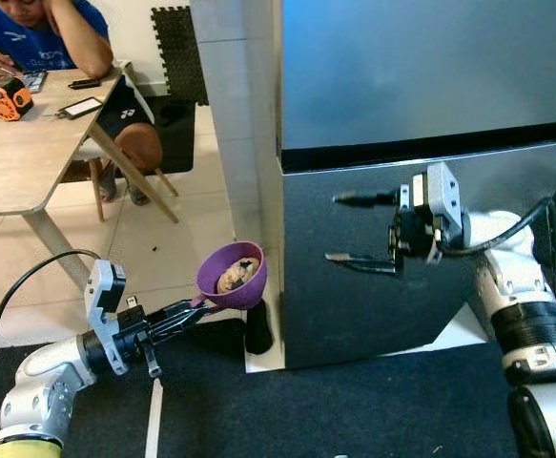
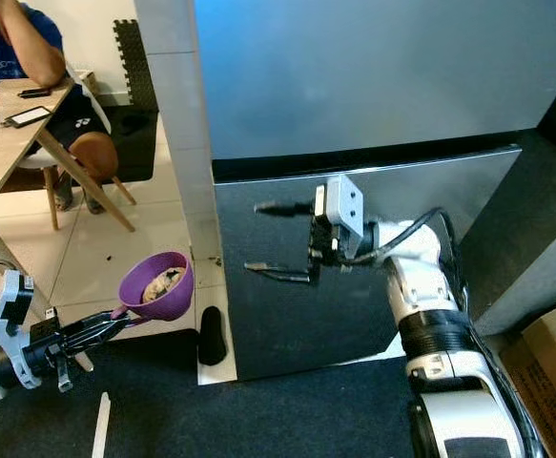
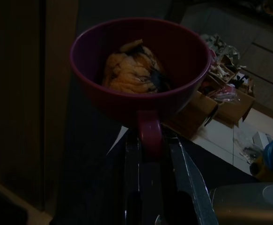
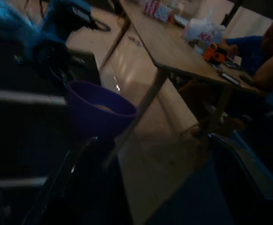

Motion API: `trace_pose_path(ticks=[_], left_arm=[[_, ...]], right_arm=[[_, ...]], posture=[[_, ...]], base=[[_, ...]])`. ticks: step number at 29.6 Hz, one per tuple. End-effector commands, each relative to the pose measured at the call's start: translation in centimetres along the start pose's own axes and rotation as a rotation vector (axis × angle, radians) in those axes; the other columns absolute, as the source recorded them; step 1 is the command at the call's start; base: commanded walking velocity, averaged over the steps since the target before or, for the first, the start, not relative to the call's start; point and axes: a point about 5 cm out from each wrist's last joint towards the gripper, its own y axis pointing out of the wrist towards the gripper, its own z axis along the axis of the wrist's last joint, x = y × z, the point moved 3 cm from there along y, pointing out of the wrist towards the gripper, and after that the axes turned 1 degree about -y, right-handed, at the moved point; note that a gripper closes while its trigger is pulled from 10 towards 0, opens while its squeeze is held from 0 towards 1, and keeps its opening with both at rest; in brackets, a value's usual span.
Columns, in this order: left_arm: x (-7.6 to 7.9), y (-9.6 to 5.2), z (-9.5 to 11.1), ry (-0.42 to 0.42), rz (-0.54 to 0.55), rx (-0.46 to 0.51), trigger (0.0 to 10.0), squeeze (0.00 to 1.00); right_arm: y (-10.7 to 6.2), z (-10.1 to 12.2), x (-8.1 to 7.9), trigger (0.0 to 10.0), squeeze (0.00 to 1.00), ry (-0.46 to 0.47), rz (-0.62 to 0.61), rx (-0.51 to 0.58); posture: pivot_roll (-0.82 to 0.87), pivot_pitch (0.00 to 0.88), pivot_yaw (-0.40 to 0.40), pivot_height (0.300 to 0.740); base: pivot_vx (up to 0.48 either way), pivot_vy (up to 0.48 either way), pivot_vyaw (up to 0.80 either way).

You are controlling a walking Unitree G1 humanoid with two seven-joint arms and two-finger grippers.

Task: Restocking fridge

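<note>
While its two black fingers (image 3: 180, 173) were clamped on the short handle of a purple bowl (image 1: 231, 277), the left gripper (image 1: 184, 315) held that bowl low, out in front of the robot, just beside the left edge of the fridge (image 1: 421, 181). Pale orange food (image 3: 131, 70) with a dark patch lay inside the bowl. Below it, a dark mat (image 1: 287, 410) covered the floor, and a black object (image 1: 257, 332) stood at the fridge's bottom corner.

Higher up, the right gripper (image 1: 359, 229) reached toward the glossy dark lower door (image 2: 354, 277) of the fridge, its fingers spread well apart, one above the other, with the tips near the door's left side; whether they touched the surface could not be told. A black seam (image 1: 430, 148) separated that door from the grey upper door (image 2: 373, 67).

Off to the robot's left stood a wooden desk (image 1: 15, 162) carrying an orange device (image 1: 7, 99) and a phone (image 1: 80, 108), with a person in a blue shirt (image 1: 39, 33) seated behind it
</note>
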Motion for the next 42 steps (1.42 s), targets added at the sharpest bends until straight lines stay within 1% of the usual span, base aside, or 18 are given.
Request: trace_pose_path(ticks=[1,2,3,5,8,11,13,14,16,19,21,25,27,31,35,38,40,42], left_arm=[[-0.6,-0.6,0.7,0.05,0.041,-0.007,0.0,0.0],[-0.9,-0.6,0.7,0.059,0.062,-0.009,0.0,0.0],[-1.0,-0.7,0.7,0.058,0.07,-0.012,10.0,0.0],[-1.0,-0.7,0.6,0.055,0.07,-0.016,10.0,0.0],[-1.5,-0.9,0.4,0.056,0.118,-0.016,10.0,0.0],[-1.7,-0.9,0.3,0.059,0.134,-0.015,10.0,0.0],[-2.6,-1.3,0.0,0.076,0.211,-0.018,10.0,0.0],[-2.6,-1.3,0.0,0.076,0.211,-0.018,10.0,0.0],[-3.9,-1.8,0.0,0.088,0.316,0.001,10.0,0.0],[-4.4,-2.0,0.0,0.089,0.366,0.016,10.0,0.0],[-4.5,-2.0,0.0,0.089,0.378,0.019,10.0,0.0],[-5.1,-2.1,-0.6,0.09,0.439,0.021,10.0,0.0],[-5.3,-2.0,-0.8,0.093,0.452,0.017,10.0,0.0],[-5.3,-1.6,-0.8,0.095,0.447,0.026,10.0,0.0],[-5.3,-1.2,-0.8,0.103,0.441,0.031,10.0,0.0],[-5.3,-1.0,-0.8,0.104,0.43,0.031,10.0,0.0],[-5.2,-0.7,-0.8,0.107,0.418,0.029,10.0,0.0],[-5.2,-0.6,-0.9,0.11,0.416,0.029,10.0,0.0]], right_arm=[[0.5,0.6,0.4,10.0,0.0,-0.06,0.004,-0.03],[0.7,0.8,0.6,10.0,0.0,-0.075,0.006,-0.038],[1.0,1.1,0.7,10.0,0.0,-0.088,0.006,-0.038],[1.4,1.3,0.9,10.0,0.0,-0.09,0.002,-0.039],[2.6,1.1,1.8,10.0,0.0,-0.113,-0.043,-0.101],[3.0,0.9,2.2,10.0,0.0,-0.111,-0.07,-0.125],[3.7,0.0,3.1,10.0,0.0,-0.127,-0.13,-0.219],[3.7,0.0,3.1,10.0,0.0,-0.127,-0.13,-0.219],[4.3,-0.7,3.9,10.0,0.0,-0.148,-0.187,-0.301],[4.5,-0.8,4.1,10.0,0.0,-0.162,-0.201,-0.34],[4.5,-0.9,4.2,10.0,0.0,-0.167,-0.201,-0.354],[3.2,-2.5,5.2,10.0,0.0,-0.192,-0.257,-0.531],[2.6,-3.0,5.5,10.0,0.0,-0.204,-0.279,-0.585],[2.2,-3.6,5.3,10.0,0.0,-0.228,-0.243,-0.644],[1.5,-4.5,4.8,10.0,0.0,-0.262,-0.166,-0.736],[1.5,-4.6,4.6,10.0,0.0,-0.262,-0.149,-0.742],[1.4,-5.1,3.7,10.0,0.0,-0.268,-0.073,-0.764],[1.3,-5.3,3.4,10.0,0.0,-0.272,-0.038,-0.772]], posture=[[-0.06,0.0,-0.024,0.74],[-0.06,0.0,-0.024,0.74],[-0.06,0.0,-0.024,0.74],[-0.06,0.0,-0.024,0.74],[-0.06,0.0,-0.024,0.74],[-0.06,0.0,-0.024,0.74],[-0.06,0.0,-0.025,0.74],[-0.06,0.0,-0.025,0.74],[-0.06,0.0,-0.025,0.74],[-0.05,0.0,-0.028,0.74],[-0.05,0.0,-0.028,0.74],[-0.06,0.0,-0.032,0.74],[-0.06,0.0,-0.035,0.74],[-0.06,0.0,-0.035,0.74],[-0.06,0.0,-0.037,0.74],[-0.06,0.0,-0.037,0.74],[-0.06,0.0,-0.037,0.74],[-0.06,0.0,-0.037,0.74]], base=[[0.0,0.0,0.0],[0.0,0.0,0.0],[0.0,0.0,0.0],[0.0,0.0,0.0],[0.0,0.0,0.0],[0.0,0.0,0.0],[0.0,0.0,0.0],[0.0,0.0,0.0],[0.0,0.0,0.0],[0.0,0.0,0.0],[0.0,0.0,0.0],[0.0,0.0,0.0],[0.0,0.0,0.0],[0.0,0.0,0.0],[0.0,0.0,0.0],[0.0,0.0,0.0],[0.0,0.0,0.0],[0.0,0.0,0.0]])
